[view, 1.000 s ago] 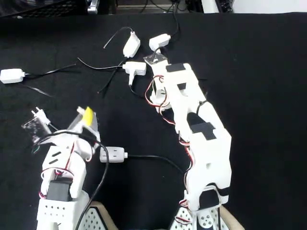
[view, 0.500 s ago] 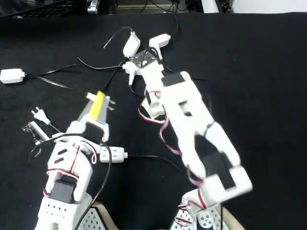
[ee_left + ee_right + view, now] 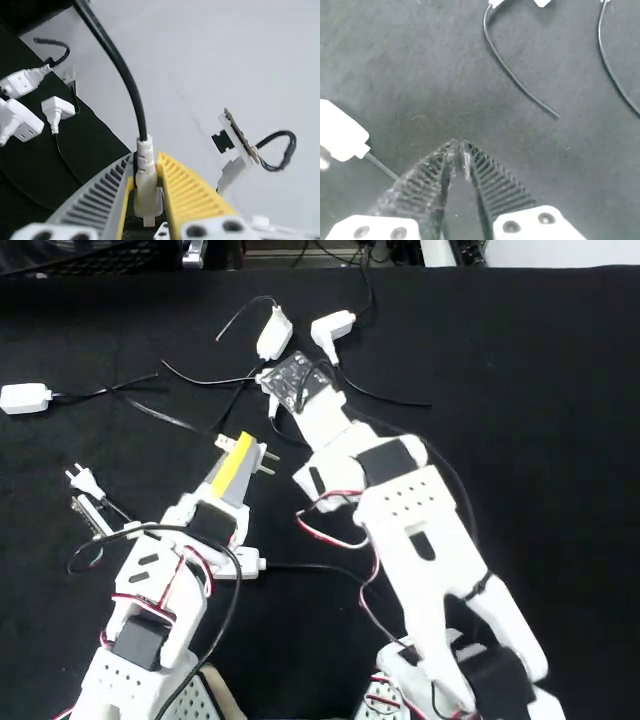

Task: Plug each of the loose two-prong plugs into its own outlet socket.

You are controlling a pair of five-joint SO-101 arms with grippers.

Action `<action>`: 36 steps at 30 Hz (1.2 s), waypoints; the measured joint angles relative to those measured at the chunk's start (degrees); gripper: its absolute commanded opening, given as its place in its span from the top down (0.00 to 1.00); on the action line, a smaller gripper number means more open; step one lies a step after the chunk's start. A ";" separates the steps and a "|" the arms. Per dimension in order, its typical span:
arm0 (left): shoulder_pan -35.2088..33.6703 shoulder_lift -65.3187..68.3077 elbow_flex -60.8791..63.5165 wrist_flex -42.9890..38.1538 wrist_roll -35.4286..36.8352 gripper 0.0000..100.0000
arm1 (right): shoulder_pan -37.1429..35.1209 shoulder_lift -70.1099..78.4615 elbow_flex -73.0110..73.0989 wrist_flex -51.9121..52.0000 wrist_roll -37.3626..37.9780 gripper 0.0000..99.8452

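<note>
My left gripper (image 3: 244, 450), with one yellow finger, hangs above the middle-left of the black table, shut on a white two-prong plug (image 3: 145, 185). The plug's black cable (image 3: 125, 75) runs out past the fingertips, and its prongs (image 3: 266, 462) stick out sideways. My right gripper (image 3: 459, 148) is shut on nothing, low over the mat. In the high view it (image 3: 279, 396) sits over a white plug (image 3: 271, 383) at the back centre. Two white outlet sockets (image 3: 275, 335) (image 3: 333, 327) lie just beyond it.
Another white socket (image 3: 25, 397) lies at the far left with its cable. A white two-prong plug (image 3: 80, 478) rests left of my left arm. A white socket (image 3: 250, 562) with a black cord lies under that arm. The table's right half (image 3: 540, 420) is bare.
My left gripper has swung forward and to the right with the plug. My right arm has swung left, carrying its gripper over the white plug at the back centre.
</note>
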 measured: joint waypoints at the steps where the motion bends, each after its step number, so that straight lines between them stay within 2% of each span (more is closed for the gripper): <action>1: 0.09 0.00 0.00 0.00 0.70 0.97 | 0.00 -0.97 0.88 -0.62 0.62 0.99; 6: 0.09 0.00 0.00 0.00 1.58 0.97 | 0.00 -7.03 6.07 -5.27 1.85 0.99; 10: 3.16 0.00 0.26 0.00 1.58 0.97 | 0.00 -9.49 8.97 -8.79 3.52 0.99; 14: 6.95 0.00 0.44 0.35 1.49 0.97 | 0.09 -9.58 9.58 -9.49 4.31 0.99; 22: 7.82 -0.09 0.44 2.55 1.58 0.97 | 0.09 -9.58 9.58 -10.99 5.89 0.99; 29: 11.08 -0.09 0.44 6.07 1.32 0.97 | 2.11 -2.55 9.23 -14.59 5.89 0.99; 36: 13.27 0.35 0.62 7.03 -2.20 0.97 | 4.13 4.66 4.13 -15.21 5.89 0.99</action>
